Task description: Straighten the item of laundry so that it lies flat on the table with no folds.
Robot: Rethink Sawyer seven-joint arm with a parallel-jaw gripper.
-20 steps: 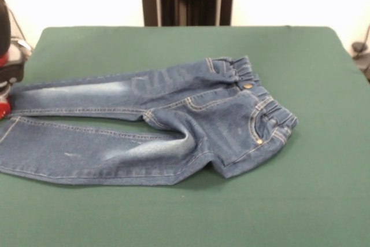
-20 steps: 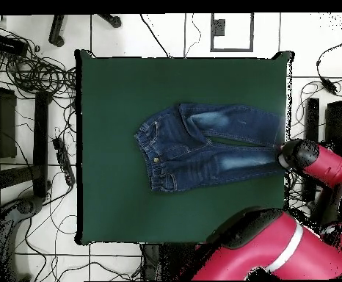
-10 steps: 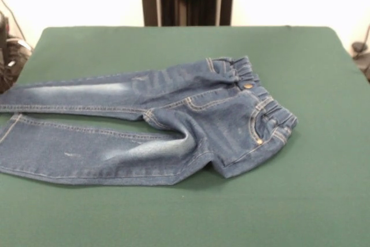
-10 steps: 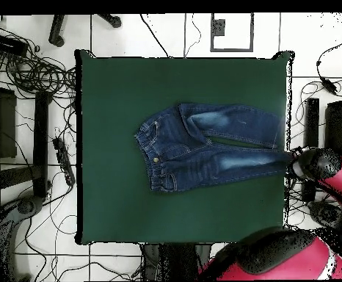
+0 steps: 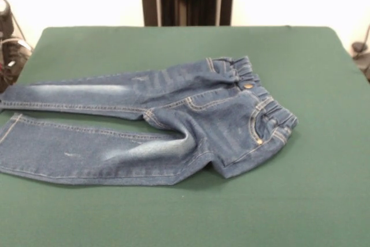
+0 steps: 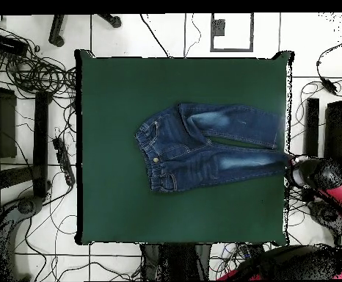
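Jeans (image 5: 173, 125) lie mid-worktop (image 5: 173, 218), legs spread toward one edge, hems at its brink; hip still folded under near the waistband (image 5: 254, 93). Risk: cuffs sliding off, dragging cloth. Arm (image 6: 322, 175) sits beside that edge; gripper opening cannot be told.

Front view low across the table (image 5: 324, 201); overhead straight down; both share jeans (image 5: 173, 125)
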